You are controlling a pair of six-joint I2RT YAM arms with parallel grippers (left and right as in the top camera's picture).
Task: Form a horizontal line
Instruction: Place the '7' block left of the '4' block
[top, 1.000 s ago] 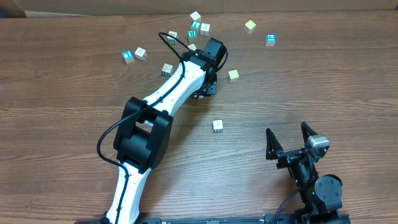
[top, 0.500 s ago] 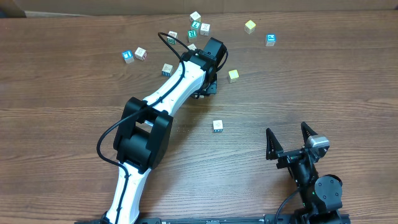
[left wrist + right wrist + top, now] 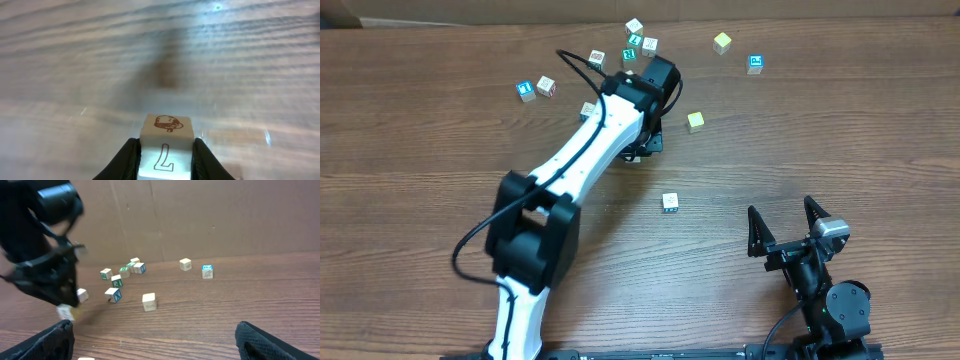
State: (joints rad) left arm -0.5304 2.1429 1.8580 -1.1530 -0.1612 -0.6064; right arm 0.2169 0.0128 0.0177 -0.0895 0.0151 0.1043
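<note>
left tool gripping one letter cube, right tool spread open

left tool [image 3: 165, 141]: closed on a pale letter cube [image 3: 166, 150]. the left wrist view shows the dark fingers [image 3: 129, 159] pressed against both side faces of the cube. it also shows a reddish mushroom print on the far face and a reddish letter on the top face. the overhead view hides this cube under the wrist. it shows only the left arm [image 3: 595, 140] reaching to the far centre of the tabletop [image 3: 840, 130]. the right wrist view shows the cube as a blurred pale block under the dark tool. no view settles whether it touches the wood.

right tool [image 3: 781, 210]: jaws spread wide with nothing between them, at the near right edge of the tabletop. its own camera shows only the two finger ends at the lower corners.

horizontal line [image 3: 535, 88]: in the overhead view it is so far just the single cube mid tabletop, between the two arms. the left tool is to its left.

other items, overhead view:
- a cluster of letter cubes [image 3: 637, 42] with green prints, just beyond the left tool
- two yellow-green cubes [image 3: 722, 42], one far right, one just right of the left tool
- a blue-printed cube [image 3: 756, 63] near the far right
- two cubes side by side at the far left, one with a blue print and one with a reddish print
</note>
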